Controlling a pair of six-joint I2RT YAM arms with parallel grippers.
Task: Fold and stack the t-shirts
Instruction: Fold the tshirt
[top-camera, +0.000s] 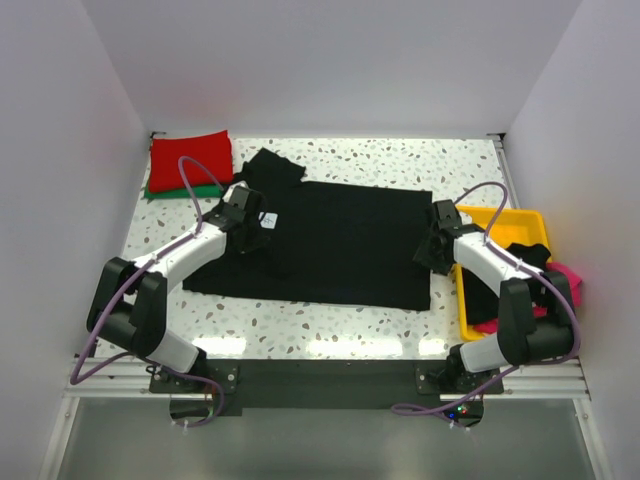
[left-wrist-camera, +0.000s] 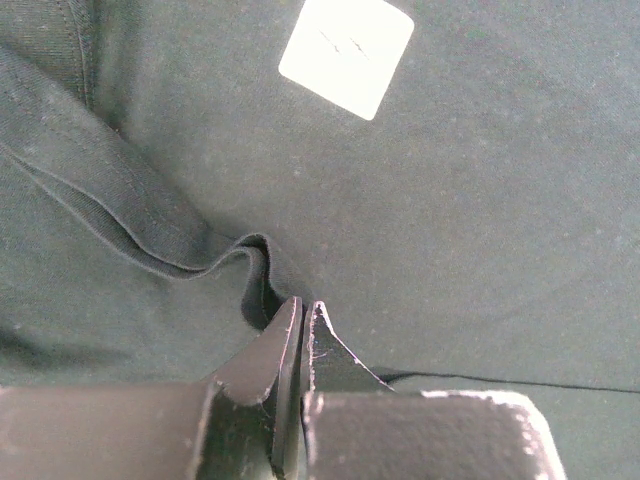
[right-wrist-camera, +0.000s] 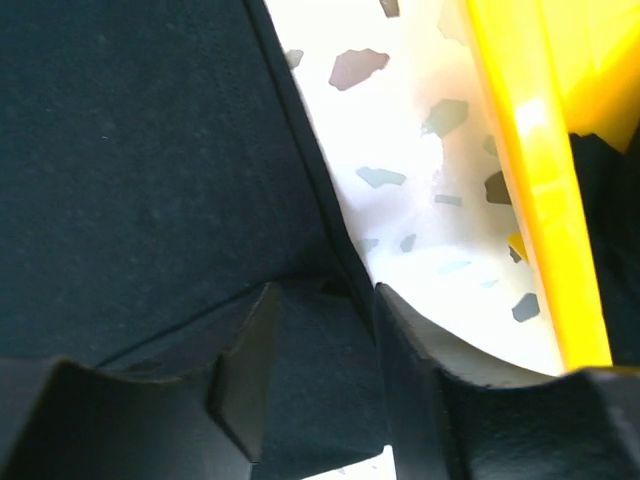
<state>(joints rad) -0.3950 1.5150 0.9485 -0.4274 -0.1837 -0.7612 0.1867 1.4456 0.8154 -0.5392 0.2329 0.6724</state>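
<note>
Just beside the white neck label (left-wrist-camera: 346, 55), the left pincer (left-wrist-camera: 303, 306) clamps a fold of the black t-shirt (top-camera: 340, 240); the right pincer (right-wrist-camera: 325, 295) gapes astride its far hem.

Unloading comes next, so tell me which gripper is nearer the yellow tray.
Right. The right gripper is at the black t-shirt edge, just beside the yellow tray; the left gripper is across the shirt, by its neck label.

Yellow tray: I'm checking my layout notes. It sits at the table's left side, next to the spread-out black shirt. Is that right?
No, the side is wrong. The yellow tray sits at the right side of the table, next to the spread-out black shirt. The top view shows this.
</note>
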